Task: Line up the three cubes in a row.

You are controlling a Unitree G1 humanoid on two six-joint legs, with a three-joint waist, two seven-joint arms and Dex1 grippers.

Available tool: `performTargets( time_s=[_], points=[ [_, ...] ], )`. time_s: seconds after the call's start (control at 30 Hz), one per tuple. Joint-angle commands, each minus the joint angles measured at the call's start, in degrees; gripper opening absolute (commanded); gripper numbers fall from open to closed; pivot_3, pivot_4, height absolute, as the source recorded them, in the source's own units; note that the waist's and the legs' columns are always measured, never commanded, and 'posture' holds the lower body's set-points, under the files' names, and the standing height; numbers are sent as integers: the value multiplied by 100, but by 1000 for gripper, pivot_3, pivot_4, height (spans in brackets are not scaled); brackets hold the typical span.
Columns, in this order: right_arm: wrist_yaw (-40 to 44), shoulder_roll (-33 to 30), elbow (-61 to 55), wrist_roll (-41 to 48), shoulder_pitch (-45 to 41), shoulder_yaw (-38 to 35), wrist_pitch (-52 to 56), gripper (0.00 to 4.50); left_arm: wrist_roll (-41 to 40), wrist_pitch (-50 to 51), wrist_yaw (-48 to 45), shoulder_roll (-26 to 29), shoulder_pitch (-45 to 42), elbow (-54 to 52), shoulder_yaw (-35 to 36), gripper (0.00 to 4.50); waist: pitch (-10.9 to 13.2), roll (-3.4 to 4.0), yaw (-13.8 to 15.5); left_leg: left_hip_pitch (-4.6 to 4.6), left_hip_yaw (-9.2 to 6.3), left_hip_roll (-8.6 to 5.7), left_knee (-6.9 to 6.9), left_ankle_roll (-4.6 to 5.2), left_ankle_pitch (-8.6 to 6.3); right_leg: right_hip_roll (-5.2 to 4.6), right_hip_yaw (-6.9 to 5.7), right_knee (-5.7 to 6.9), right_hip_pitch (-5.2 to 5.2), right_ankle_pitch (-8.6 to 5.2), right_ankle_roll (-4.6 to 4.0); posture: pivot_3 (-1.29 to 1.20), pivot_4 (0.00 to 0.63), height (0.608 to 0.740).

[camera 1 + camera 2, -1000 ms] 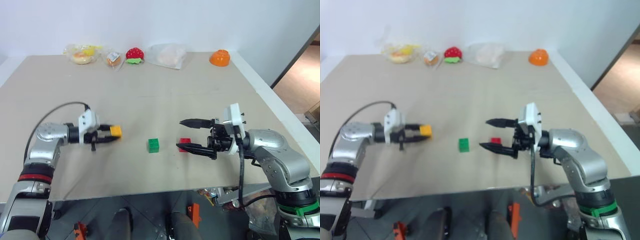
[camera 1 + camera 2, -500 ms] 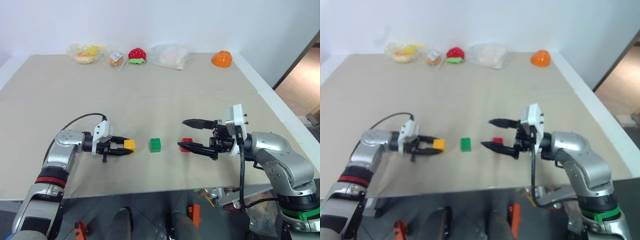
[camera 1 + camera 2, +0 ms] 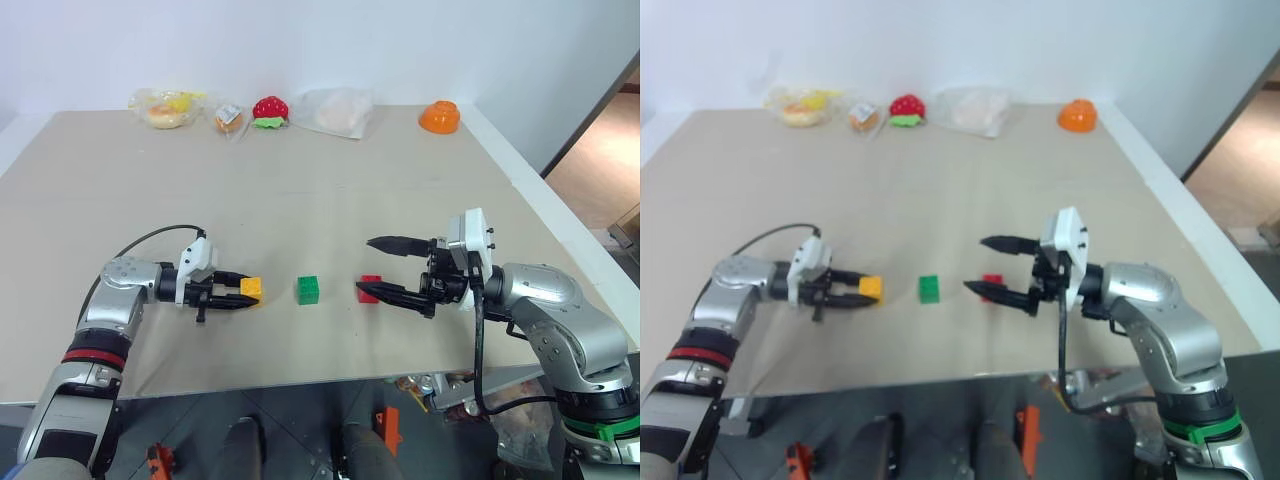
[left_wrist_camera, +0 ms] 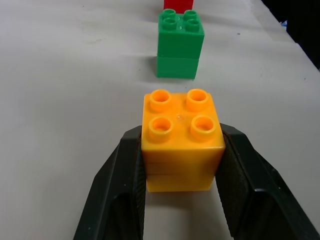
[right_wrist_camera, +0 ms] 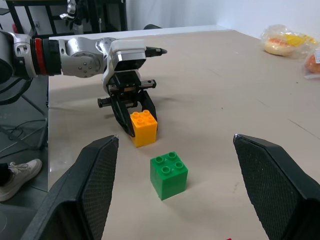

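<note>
Three studded cubes in one left-to-right line on the desk (image 3: pixel 330 190), studs up: yellow-orange cube (image 3: pixel 251 288), green cube (image 3: pixel 308 290), red cube (image 3: pixel 370 288). Left pincer (image 3: pixel 240 296) clamped on the yellow-orange cube; right pincer (image 3: pixel 385 267) spread wide beside the red.

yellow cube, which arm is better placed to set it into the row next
Left. The left hand is already shut on the yellow cube, low over the table beside the green cube. The right hand is open and empty by the red cube.
</note>
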Motion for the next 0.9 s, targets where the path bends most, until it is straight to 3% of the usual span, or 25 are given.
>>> performTargets(
  time_s=[0.03,0.23,0.27,0.43,0.57,0.77,0.9],
  points=[
    [2,2,-69,2,-120,-71,-108,3807,-11,-71,32,47,-62,73,125,1327,0,0,0,0,0,0,0,0,0,0,0,0,0,0,0,0,150,740],
    [11,-2,-25,-39,-143,-71,-141,3807,-44,2,-68,49,3,-20,64,1327,0,0,2,0,0,0,0,0,0,0,0,0,0,0,0,0,150,740],
    [15,-6,-21,-41,-143,-77,-143,3807,-54,60,-77,47,9,-33,56,2374,0,0,2,0,0,0,0,0,0,-1,0,0,0,0,0,0,150,740],
    [25,-17,-10,-33,-157,-102,-142,3807,-87,-11,118,-18,33,-79,175,4037,0,0,14,-1,0,-1,0,0,0,-1,0,0,0,0,0,0,150,740],
    [27,-47,-14,-23,-174,-137,-120,3807,-136,100,-96,291,168,-116,251,4037,0,0,5,-2,1,-1,-1,0,0,-1,0,0,-1,0,0,0,150,740],
    [109,-253,-18,150,-186,-393,-42,3807,-154,127,-561,1413,786,-144,485,4037,0,0,-34,-1,0,3,-14,-1,-1,0,-2,0,-10,0,-7,0,150,740],
    [59,-351,64,140,-150,-541,-21,3807,-208,348,-331,1893,1041,-23,805,4037,1,2,-36,0,5,4,-16,-6,-4,-11,-5,0,-15,-4,-13,0,150,740]
  ],
)
